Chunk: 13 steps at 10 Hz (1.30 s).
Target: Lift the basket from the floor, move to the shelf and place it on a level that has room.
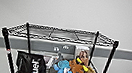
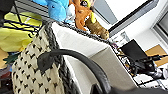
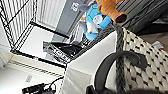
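Basket (image 2: 37,72) hangs level with the toy tier; empty top level (image 1: 62,34), frame centre, lies above. Pincer state: both closed on the basket's handles.

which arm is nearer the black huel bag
Left, probably: it is at the basket's handle on the Huel bag's side; the right is at the opposite handle, across the basket.

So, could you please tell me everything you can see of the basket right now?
The basket is woven, cream with dark speckles, edged by a dark braided rim and lined with white cloth. A dark loop handle arches up at each short end, one in each wrist view. It sits close against the shelf, beside the blue and orange plush toys. Nothing can be seen inside it. Both grippers hold it by the handles.
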{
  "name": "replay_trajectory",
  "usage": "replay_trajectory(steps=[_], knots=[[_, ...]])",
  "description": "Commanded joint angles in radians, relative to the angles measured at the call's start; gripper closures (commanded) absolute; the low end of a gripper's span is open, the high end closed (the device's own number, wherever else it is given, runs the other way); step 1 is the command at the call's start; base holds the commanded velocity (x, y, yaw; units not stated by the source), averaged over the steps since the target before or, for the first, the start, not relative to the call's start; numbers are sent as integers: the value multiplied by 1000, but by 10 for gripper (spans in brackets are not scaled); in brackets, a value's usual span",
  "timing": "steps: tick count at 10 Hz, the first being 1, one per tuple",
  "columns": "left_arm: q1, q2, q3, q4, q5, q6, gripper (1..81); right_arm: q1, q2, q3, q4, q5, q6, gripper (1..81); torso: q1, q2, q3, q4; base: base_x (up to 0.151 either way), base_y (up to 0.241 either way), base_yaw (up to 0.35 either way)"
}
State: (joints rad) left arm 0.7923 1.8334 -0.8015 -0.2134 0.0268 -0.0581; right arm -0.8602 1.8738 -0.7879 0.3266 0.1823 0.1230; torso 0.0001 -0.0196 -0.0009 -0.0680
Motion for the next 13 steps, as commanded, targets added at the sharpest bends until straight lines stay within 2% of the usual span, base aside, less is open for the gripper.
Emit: replay_trajectory(steps=[1,4,9,13], knots=[[-144,-66,88,2,7,-17,811,140,-45,75,28,-9,1,811,0,0,0,0,0,0,0],[-227,-117,129,2,13,-66,811,244,-62,104,97,-23,1,811,0,0,0,0,0,0,0],[-356,-161,199,0,25,-135,811,359,-108,159,166,-43,1,811,0,0,0,0,0,0,0],[-455,-176,222,-6,59,-213,811,480,-143,204,252,-58,3,811,0,0,0,0,0,0,0]])
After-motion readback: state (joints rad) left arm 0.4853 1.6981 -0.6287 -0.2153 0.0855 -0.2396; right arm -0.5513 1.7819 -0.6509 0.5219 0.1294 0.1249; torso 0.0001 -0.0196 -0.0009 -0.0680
